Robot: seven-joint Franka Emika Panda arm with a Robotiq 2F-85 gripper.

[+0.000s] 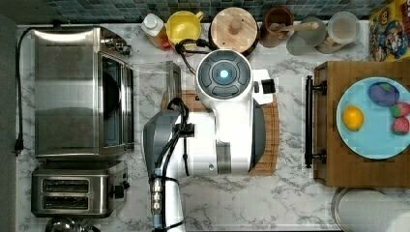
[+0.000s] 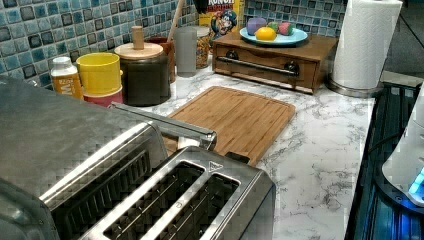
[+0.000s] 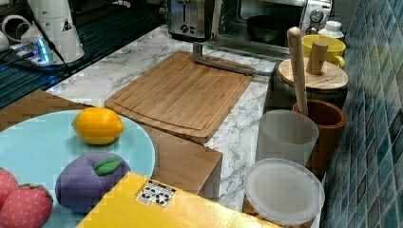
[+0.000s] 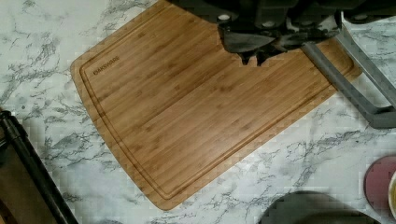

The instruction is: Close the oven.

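Hand (image 4: 252, 57) beside oven (image 1: 82, 92) door's edge

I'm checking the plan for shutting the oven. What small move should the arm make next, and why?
Probably bring the gripper down under the oven door's bar handle, ready to lift. The oven stands open: its glass door lies flat out over the counter, the handle reaching the edge of the cutting board. In the wrist view the gripper sits above the board beside the handle, apparently not touching it.
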